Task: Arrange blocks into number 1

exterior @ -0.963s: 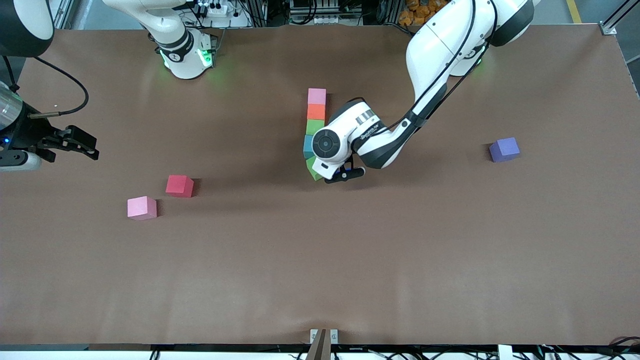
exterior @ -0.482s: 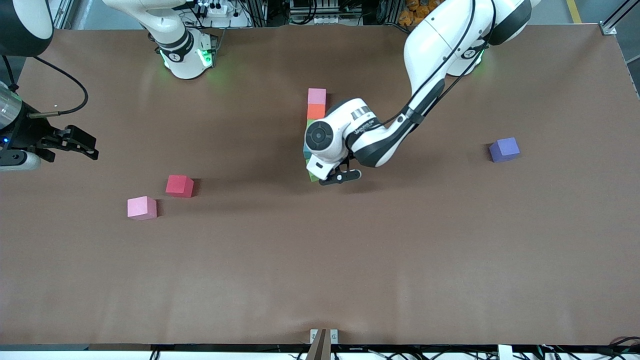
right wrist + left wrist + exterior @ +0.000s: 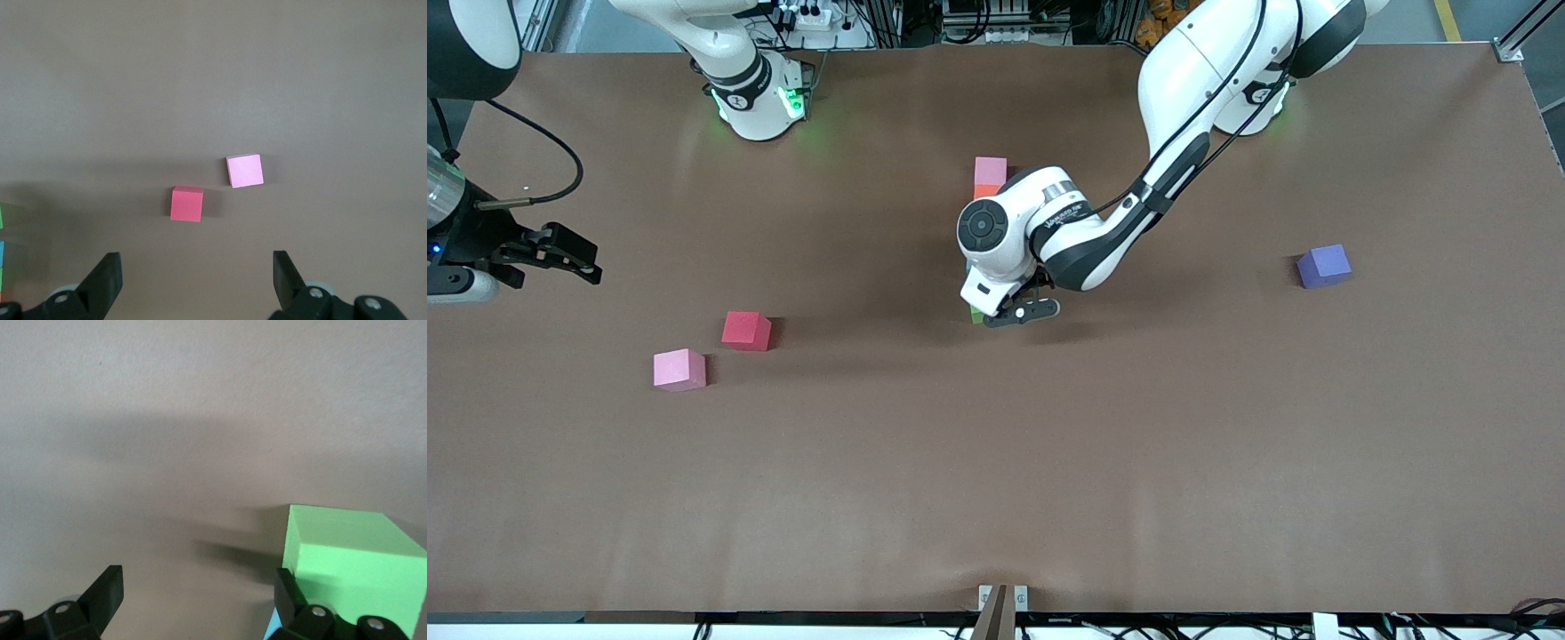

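The blocks sit in three groups on the brown worktop [image 3: 1227,462]. A line of them runs down the middle, starting not far from the edge where the robots' bases stand: a light pink block [image 3: 991,170] heads it, an orange block [image 3: 986,190] touches it on the side nearer the front camera, and the rest of the line is mostly hidden under the left arm's wrist. Only a sliver of a bright green block [image 3: 976,316] shows at the line's near end in the front view; the left wrist view shows that green cube [image 3: 350,570] clearly, with a corner of a sky blue block [image 3: 272,631] just touching it.

The left gripper [image 3: 1021,311] hangs low over the near end of that line, its fingers spread wide and holding nothing (one finger [image 3: 293,603] stands right in front of the green cube, the other [image 3: 103,597] is over bare worktop).

Toward the right arm's end of the worktop lie a red block [image 3: 746,330] and a second pink block [image 3: 679,369], close together but apart, the pink one nearer the front camera. A purple block [image 3: 1324,265] lies alone toward the left arm's end, well apart from the line.

The right gripper [image 3: 560,253] waits up in the air by the right arm's end of the worktop, fingers wide apart and empty, its wrist camera looking down on the red block [image 3: 187,203] and the pink one [image 3: 245,171].
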Available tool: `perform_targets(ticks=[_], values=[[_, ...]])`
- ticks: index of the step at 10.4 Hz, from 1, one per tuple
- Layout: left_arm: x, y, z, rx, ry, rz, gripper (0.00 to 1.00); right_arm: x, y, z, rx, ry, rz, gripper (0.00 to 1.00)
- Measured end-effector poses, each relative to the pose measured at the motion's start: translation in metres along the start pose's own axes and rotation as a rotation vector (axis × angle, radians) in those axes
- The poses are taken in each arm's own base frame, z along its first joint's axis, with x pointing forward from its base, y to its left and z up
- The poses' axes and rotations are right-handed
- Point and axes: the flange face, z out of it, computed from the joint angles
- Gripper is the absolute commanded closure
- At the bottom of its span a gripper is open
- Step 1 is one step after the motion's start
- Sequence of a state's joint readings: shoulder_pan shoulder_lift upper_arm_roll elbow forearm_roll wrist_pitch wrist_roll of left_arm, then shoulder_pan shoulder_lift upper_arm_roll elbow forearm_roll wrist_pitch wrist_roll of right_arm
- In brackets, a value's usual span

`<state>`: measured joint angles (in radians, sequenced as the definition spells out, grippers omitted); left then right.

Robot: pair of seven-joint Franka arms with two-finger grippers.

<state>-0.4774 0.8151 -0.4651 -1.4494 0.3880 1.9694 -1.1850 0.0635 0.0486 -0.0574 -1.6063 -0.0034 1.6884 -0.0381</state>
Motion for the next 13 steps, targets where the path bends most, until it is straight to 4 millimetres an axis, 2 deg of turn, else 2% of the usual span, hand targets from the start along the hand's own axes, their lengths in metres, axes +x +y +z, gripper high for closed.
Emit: perform_targets(ticks=[4,5,6,8,11,13], values=[[0.006,0.001,-0.006,-0.028,0.030,-0.007,0.00,0.000,0.000,0.000,0.000,0.000,0.001,0.00],[0.013,-0.002,-0.011,-0.033,0.040,-0.024,0.00,0.000,0.001,0.000,0.000,0.000,0.002,0.00],[0.029,-0.012,-0.023,-0.046,0.057,-0.055,0.00,0.000,0.001,0.000,0.000,0.000,0.002,0.00],[0.075,-0.054,-0.069,-0.087,0.104,-0.142,0.00,0.000,0.001,0.000,0.000,0.000,0.003,0.00],[0.140,-0.151,-0.149,-0.113,0.180,-0.265,0.00,0.000,0.001,0.000,0.007,0.001,0.007,0.00],[0.156,-0.205,-0.189,-0.084,0.205,-0.272,0.00,0.000,0.001,-0.002,0.009,0.004,0.011,0.00]])
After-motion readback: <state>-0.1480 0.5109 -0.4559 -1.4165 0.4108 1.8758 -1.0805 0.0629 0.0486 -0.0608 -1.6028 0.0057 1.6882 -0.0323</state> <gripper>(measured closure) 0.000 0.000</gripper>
